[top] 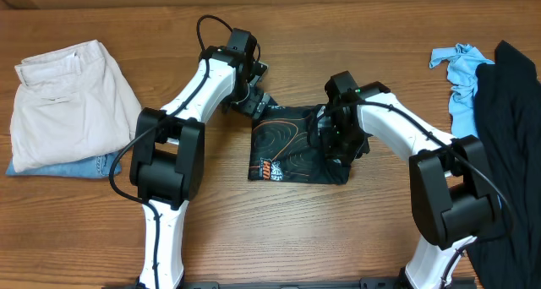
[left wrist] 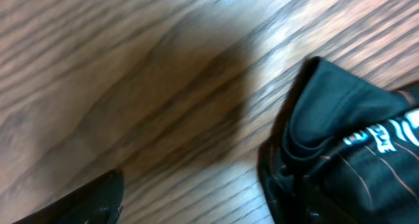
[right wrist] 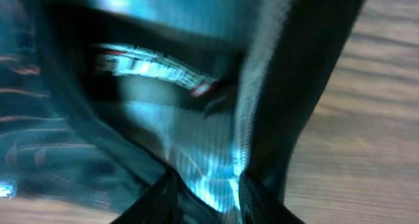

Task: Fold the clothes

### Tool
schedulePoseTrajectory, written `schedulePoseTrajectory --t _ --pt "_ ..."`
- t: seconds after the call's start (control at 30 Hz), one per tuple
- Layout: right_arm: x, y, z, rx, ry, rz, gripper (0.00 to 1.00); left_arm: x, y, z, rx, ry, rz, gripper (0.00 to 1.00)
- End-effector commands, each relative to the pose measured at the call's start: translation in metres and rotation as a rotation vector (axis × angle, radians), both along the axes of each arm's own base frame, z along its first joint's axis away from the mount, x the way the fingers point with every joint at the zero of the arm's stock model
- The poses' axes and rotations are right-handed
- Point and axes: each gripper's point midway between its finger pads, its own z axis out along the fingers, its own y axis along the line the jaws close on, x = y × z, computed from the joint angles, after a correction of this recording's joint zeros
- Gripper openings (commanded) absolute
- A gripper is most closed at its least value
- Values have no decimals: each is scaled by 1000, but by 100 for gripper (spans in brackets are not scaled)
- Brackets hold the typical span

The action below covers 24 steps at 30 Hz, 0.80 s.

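The black jersey (top: 287, 149), with orange contour lines and logos, lies folded into a small rectangle at the table's middle. My left gripper (top: 254, 103) is at its upper left corner. In the left wrist view the fingers (left wrist: 190, 201) are spread wide over bare wood, and the jersey's corner (left wrist: 340, 139) with white lettering bunches at the right finger. My right gripper (top: 334, 139) presses on the jersey's right edge. In the right wrist view its fingers (right wrist: 206, 198) are part open over the jersey fabric (right wrist: 196, 119).
Folded beige trousers (top: 68, 99) lie at the far left on a blue garment (top: 59, 166). A light blue shirt (top: 461, 78) and a dark garment (top: 507, 128) lie at the right edge. The wooden table (top: 279, 238) shows in front of the jersey.
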Motion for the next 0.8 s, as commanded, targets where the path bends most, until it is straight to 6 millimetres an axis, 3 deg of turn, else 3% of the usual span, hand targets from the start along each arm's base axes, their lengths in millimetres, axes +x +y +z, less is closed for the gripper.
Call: schedulePoseTrajectory --t 0.0,0.17,0.2,0.4,0.53,0.63,0.7,0.77 --pt "14 -13 -15 -57 -89 20 34 -32 46 -9 247 127 -5 81" --pt "54 -28 -12 -163 -268 10 35 -82 64 -1 321 330 36 82" --pt "70 -31 -8 -187 -336 -1 35 -93 67 2 336 373 46 82" --pt "106 -20 4 -154 -496 52 35 -118 73 11 369 479 73 83" --pt "105 -20 4 -155 -491 53 36 -114 73 12 362 457 100 80" --pt "100 -22 1 -162 -468 56 43 -101 69 21 329 394 118 80" --pt "99 -22 1 -164 -464 57 45 -86 60 31 273 320 127 81" --pt "99 -22 1 -164 -462 57 46 -52 41 52 166 161 97 84"
